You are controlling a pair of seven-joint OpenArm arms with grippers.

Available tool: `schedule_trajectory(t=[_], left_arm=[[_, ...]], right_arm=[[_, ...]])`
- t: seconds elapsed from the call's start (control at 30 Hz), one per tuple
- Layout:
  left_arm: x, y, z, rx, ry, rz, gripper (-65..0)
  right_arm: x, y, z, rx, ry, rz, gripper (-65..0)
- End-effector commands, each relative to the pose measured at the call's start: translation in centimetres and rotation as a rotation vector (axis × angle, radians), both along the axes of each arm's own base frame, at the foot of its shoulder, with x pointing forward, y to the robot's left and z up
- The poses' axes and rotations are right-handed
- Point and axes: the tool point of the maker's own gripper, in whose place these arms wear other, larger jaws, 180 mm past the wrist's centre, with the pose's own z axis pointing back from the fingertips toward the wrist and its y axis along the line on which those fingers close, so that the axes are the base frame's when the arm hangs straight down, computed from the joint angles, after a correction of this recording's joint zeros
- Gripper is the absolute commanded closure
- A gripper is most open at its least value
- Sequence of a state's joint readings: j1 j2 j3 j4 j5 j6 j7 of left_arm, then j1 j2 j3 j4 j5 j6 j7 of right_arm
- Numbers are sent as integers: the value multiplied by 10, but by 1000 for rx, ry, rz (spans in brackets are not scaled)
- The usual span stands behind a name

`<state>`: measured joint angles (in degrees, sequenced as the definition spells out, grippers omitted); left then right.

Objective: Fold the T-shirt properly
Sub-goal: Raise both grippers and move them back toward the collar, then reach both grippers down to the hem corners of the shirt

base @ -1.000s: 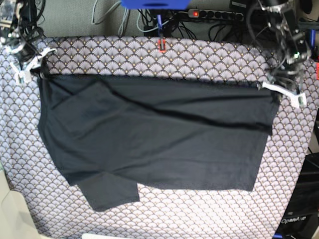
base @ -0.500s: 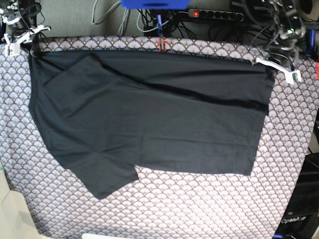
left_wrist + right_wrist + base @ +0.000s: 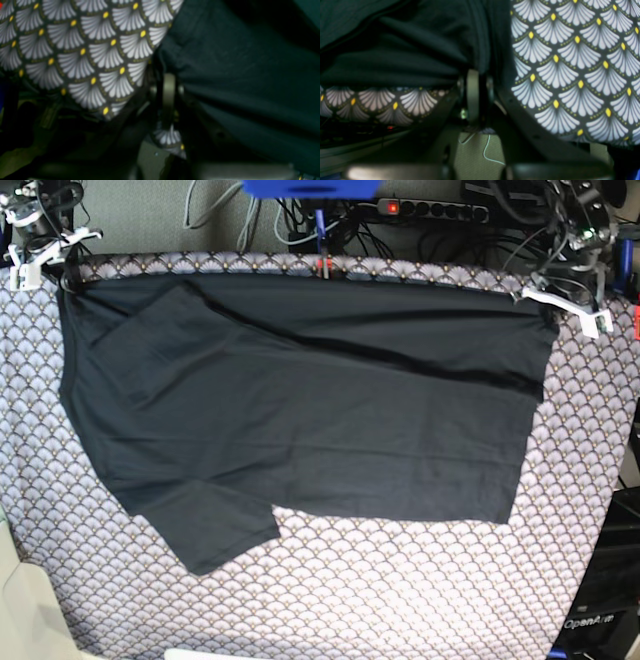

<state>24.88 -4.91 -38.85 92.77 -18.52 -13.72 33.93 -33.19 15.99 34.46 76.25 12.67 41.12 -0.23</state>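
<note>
The black T-shirt lies spread flat on the fan-patterned tablecloth, with one sleeve sticking out at the near left and a diagonal crease across it. My left gripper is shut on the shirt's far right corner. My right gripper is shut on the far left corner. Up close, the left gripper pinches the dark cloth of the T-shirt at its edge. The right gripper likewise pinches a fold of the T-shirt.
A power strip with a red light and tangled cables sit behind the table's back edge. A red clip holds the tablecloth at the back middle, under a blue part. Bare tablecloth shows along the near side and right.
Both grippers have drawn the shirt's far edge back toward the rear of the table, stretching it taut and wider. In the last half second they have hardly moved.
</note>
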Motion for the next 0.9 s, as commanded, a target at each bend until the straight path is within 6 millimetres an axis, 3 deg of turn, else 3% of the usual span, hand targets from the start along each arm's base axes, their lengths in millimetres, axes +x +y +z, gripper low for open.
schedule_trajectory(t=[0.0,0.13,0.27,0.47,0.87], left_arm=[[5,16,13,58,-33,20,-18],[5,15,13,55,-35,22,-182],[6,15,14,56,-38,22,-325],[7,17,17,61,-47,23,-329],[6,27,23,79,-58,44,-332]], right_arm=[[-8,-10,-3,-39,48,-7,0],[-7,-10,-3,-39,45,-7,-47],[-5,-13,0,-42,36,-16,-200],[-4,-34,11,-62,-15,-111,-383],[-9,-70,32,-114,-83,-244,-392]])
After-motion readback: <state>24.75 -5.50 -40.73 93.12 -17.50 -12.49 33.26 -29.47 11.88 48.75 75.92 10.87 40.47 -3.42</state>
